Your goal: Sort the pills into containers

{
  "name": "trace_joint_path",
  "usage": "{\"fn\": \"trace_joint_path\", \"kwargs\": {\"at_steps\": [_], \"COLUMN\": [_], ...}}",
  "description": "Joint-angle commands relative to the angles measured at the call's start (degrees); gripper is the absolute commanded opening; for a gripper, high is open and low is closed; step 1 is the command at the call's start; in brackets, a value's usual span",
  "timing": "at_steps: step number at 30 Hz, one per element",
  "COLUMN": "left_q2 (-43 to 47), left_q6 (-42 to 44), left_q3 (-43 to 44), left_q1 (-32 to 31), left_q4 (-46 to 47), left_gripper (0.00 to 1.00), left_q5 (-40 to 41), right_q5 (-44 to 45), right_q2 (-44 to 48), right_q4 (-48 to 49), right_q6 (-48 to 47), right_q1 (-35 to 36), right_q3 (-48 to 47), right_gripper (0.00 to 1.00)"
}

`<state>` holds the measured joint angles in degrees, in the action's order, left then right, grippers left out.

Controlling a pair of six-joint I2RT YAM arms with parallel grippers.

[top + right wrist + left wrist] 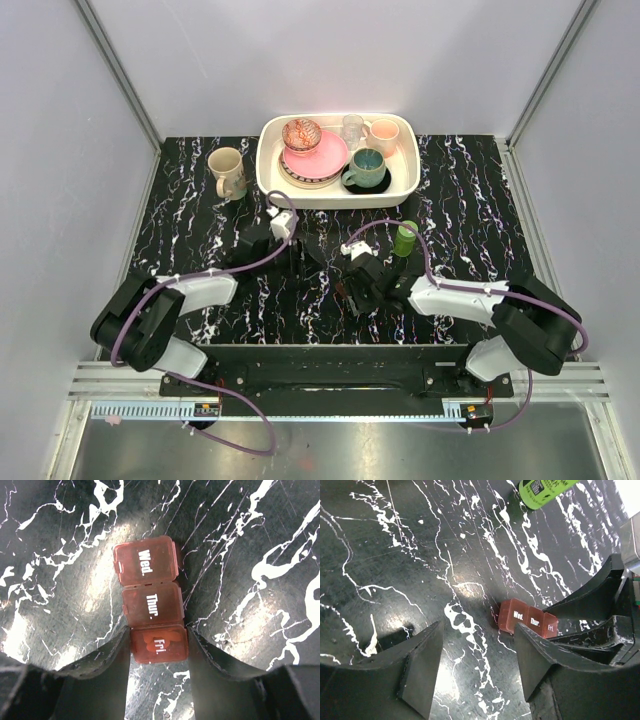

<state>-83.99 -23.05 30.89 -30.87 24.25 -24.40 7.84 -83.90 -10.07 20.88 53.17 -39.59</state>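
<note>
We find the pill case (150, 605) lying flat on the black marbled table (250, 555), near the middle and in front of the green bottle (404, 240). It is a reddish-brown translucent strip, and 3 of its compartments show, lettered Wed., Thur. and Fri. All 3 lids look down. The right gripper (159, 641) is clamped across the Fri. end, with 1 finger pressed to each long side and the case sitting square between them. The left gripper (479, 645) hangs just beside the case with its jaws apart and nothing between them. A paler shape shows through the Fri. lid, but we cannot tell whether it is a pill or part of the latch.

We judge the case to be light, thin-walled hard plastic. It should be stiff enough to hold by its sides, but smooth and likely to skate on the glossy table or twist if pinched at 1 end only. We would grip across the narrow width, low on the walls, and keep off the lids so they stay free to open. The small tabs along 1 edge look like the place to pry. A hard squeeze could flex the walls or pop a lid.
</note>
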Motion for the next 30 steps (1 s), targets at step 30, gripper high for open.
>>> {"fn": "trace_joint_path", "kwargs": {"at_steps": [30], "left_q2": [-0.2], "left_q6": [-39.3], "left_q3": [-11.0], "left_q1": [0.0], "left_q4": [41.2], "left_gripper": [0.70], "left_q5": [-7.3], "right_q5": [-6.9], "right_q2": [18.5], "right_q4": [-5.6], "right_q6": [-1.2], "right_q1": [0.6], "right_q3": [-7.4], "right_gripper": [0.32]}}
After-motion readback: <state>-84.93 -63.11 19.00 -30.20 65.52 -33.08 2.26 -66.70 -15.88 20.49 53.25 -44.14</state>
